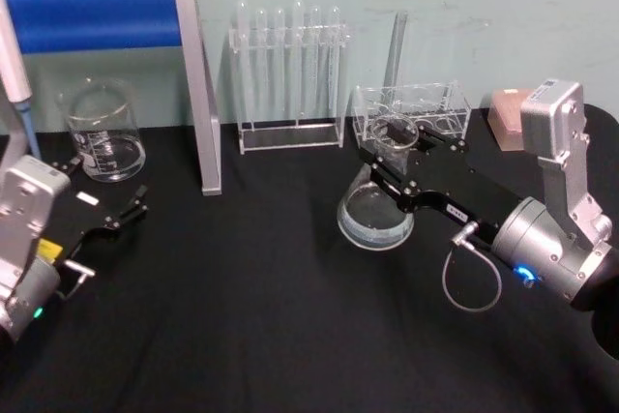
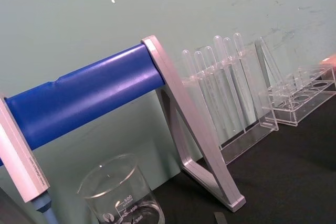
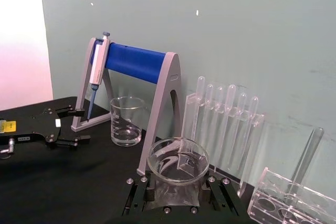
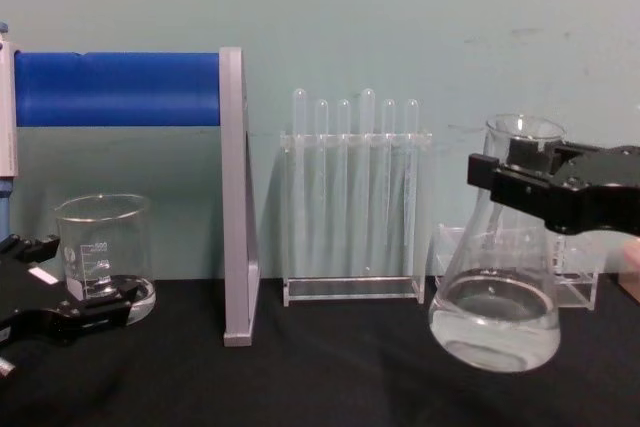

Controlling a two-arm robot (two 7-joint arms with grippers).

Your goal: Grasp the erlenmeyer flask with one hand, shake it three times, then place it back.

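Note:
The erlenmeyer flask (image 1: 375, 212) is a clear conical flask with a little liquid in its wide base. My right gripper (image 1: 392, 147) is shut on its neck just under the lip. In the chest view the flask (image 4: 495, 319) hangs tilted, its base a little above the black table, with the right gripper (image 4: 522, 175) clamped high on the neck. The right wrist view looks down into the flask's mouth (image 3: 177, 157) between the jaws. My left gripper (image 1: 104, 202) rests open at the table's left, near the beaker (image 1: 104, 132).
A blue-barred stand (image 1: 97, 16) holding a pipette (image 1: 14, 74) is at the back left. A rack of test tubes (image 1: 288, 74) and a low clear rack (image 1: 411, 108) stand along the back wall, close behind the flask. A pink block (image 1: 508, 115) lies at the back right.

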